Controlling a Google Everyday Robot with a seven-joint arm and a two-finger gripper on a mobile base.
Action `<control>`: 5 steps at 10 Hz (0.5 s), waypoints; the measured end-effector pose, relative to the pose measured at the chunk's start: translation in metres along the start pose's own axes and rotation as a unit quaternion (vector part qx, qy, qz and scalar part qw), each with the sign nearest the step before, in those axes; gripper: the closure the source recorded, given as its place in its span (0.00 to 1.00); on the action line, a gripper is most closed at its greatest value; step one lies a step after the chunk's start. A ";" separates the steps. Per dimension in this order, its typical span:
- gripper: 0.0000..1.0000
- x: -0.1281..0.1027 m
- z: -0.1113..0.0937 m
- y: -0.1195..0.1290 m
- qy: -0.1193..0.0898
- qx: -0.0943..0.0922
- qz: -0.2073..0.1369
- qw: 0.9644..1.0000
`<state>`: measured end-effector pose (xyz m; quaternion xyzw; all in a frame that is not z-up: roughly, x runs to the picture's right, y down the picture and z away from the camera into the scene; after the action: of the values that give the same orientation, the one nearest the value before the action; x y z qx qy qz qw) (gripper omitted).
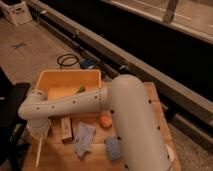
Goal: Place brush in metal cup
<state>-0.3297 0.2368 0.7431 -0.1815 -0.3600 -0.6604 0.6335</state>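
"At the 8 o'clock corner of the pale wooden table, what do you record?" asks the senior inspector.

"Noted: the white two-finger gripper hangs there, pointing down, at the end of the bulky white robot arm that reaches across from 4 o'clock. Jaws clenched, by my reading, on the far end of the long slim white brush. Its length runs roughly level from them toward 6 o'clock, at the table's left edge. A loose brush would not stay raised so, hence I judge it held."

"And the small dark grey metal cup?"

"Not seen. The arm covers the tabletop from 3 to 6 o'clock, and the cup may sit behind it. Cannot confirm."

"Why the hold at one end?"

"Likely so the brush can enter end-first once tilted above the cup's mouth — a grip at the far end leaves the near end free."

"Other items?"

"Square yellow plastic tub at 11 o'clock with a green item inside. Tan block, crumpled blue cloth, blue sponge and small orange piece near centre — the block nearest the gripper, none touching it. Risk: the low-held brush catching them on a crossing."
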 end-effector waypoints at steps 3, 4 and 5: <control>1.00 0.010 -0.040 0.034 0.025 -0.004 0.022 0.999; 1.00 0.011 -0.047 0.045 0.030 -0.008 0.031 0.999; 1.00 0.012 -0.056 0.059 0.036 -0.010 0.042 0.998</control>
<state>-0.2624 0.1922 0.7280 -0.1791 -0.3219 -0.6427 0.6717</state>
